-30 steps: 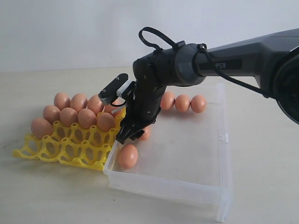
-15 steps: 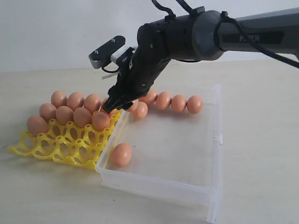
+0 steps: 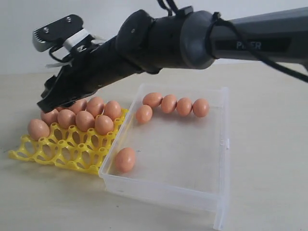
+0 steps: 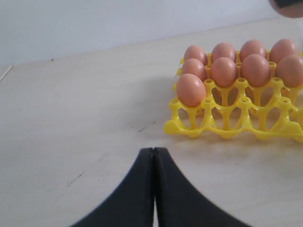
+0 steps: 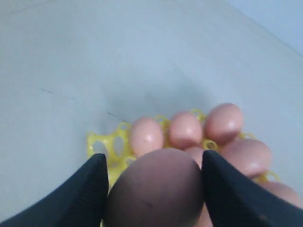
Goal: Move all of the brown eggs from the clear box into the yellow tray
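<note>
Large clear plastic box (image 3: 224, 144) holds six loose brown eggs (image 3: 125, 160); bright yellow lattice egg tray (image 3: 62, 154) sits just beside its left wall; right black gripper (image 3: 48, 102), clamped on one orange-brown egg (image 5: 154, 189), hangs over the filled far rows, with the empty cups lying toward the exterior camera.

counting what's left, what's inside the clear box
Six brown eggs lie in the clear box: five near the far side, one at the near left corner. Nothing hides its floor.

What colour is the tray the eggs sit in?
Bright yellow. The tray shows best in the exterior view.
</note>
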Motion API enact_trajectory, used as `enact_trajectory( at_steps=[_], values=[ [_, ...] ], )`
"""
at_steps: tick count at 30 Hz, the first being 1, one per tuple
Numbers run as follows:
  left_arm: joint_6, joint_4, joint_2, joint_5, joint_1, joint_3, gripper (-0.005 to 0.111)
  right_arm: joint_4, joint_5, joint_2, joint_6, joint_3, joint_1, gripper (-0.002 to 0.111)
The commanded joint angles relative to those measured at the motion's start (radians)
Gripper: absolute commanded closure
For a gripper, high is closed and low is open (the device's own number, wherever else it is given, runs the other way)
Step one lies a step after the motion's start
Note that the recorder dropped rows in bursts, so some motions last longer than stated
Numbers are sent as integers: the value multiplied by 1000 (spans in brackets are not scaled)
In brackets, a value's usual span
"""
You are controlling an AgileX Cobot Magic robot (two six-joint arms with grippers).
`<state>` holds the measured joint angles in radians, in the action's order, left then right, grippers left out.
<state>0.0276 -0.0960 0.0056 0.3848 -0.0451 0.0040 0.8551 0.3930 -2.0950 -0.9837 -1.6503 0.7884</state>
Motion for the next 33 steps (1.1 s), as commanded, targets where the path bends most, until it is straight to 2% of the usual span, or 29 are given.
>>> enact_trajectory(
  at_steps=[1, 7, 9, 17, 33],
  values=[
    [-5, 1, -6, -6, -5, -4, 107, 383, -106, -60, -349, -1, 38, 108],
    [-5, 1, -6, -6, -5, -4, 107, 797, -49, -167, -777, -40, 43, 108],
    [-5, 1, -6, -6, -5, -4, 107, 881, -50, -202, -847, -57, 43, 108],
    [-5, 1, -6, -6, -5, -4, 107, 889, -64, -293, -900, -130, 43, 108],
    [-5, 1, -6, -6, -5, -4, 107, 889, -123, -341, -932, -152, 43, 108]
  ],
)
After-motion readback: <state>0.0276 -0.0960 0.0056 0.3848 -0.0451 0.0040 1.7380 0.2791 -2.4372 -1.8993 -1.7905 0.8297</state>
